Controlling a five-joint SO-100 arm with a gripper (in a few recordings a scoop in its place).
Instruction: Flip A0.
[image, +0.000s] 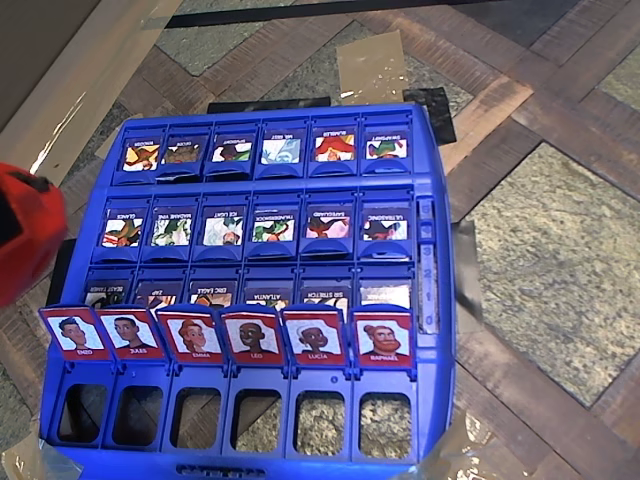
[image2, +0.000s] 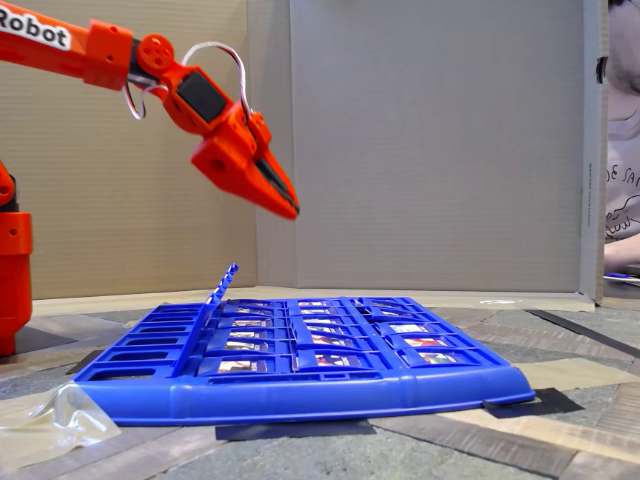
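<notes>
My orange arm (image: 25, 240) blurred and cropped at overhead left edge, third-row cards (image: 270, 296) half hidden behind raised cards (image: 255, 335), person (image2: 622, 200) cropped at fixed view's right edge

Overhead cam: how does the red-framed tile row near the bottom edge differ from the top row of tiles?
Pose: the red-framed row stands up, while the top row lies flat.
Frames: the red-framed row has red borders, the top row blue.
Labels: in the overhead view the red-framed row's names read upright, the top row's upside down.
Slots: open windows show below the red-framed row, none by the top row.
Shared: six tiles each, on the same blue board.
</notes>
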